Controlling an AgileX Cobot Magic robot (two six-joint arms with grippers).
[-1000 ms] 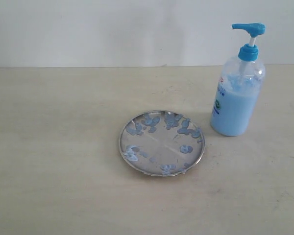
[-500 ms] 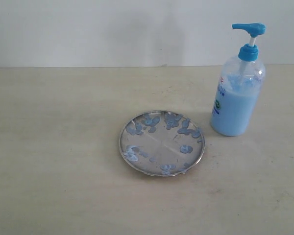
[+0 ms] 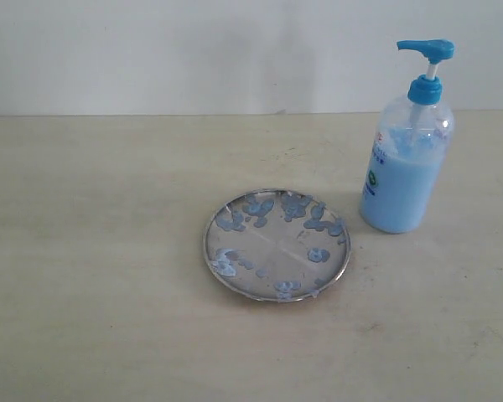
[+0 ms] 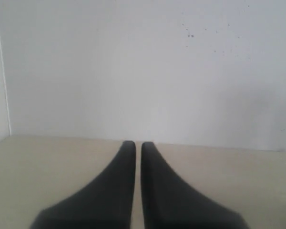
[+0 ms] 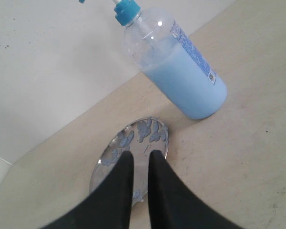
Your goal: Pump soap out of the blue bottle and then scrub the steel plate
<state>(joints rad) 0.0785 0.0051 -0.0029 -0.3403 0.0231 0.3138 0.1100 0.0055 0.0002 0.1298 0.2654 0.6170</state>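
Observation:
The steel plate [image 3: 272,251] lies flat near the middle of the table, dotted with blue soap blobs [image 3: 318,255]. To its right the blue bottle [image 3: 402,180] stands upright, more than half full of light-blue soap, its pump head [image 3: 426,48] raised. Neither gripper shows in the exterior view. My right gripper [image 5: 141,153] hovers well short of the plate [image 5: 139,146], shut to a narrow slit with nothing in it; the bottle [image 5: 181,71] is beyond it. My left gripper [image 4: 138,143] is shut and empty, facing the wall, with no task object in its view.
A pale beige tabletop [image 3: 92,251] runs back to a plain white wall [image 3: 193,50]. Nothing else stands on the table in these views.

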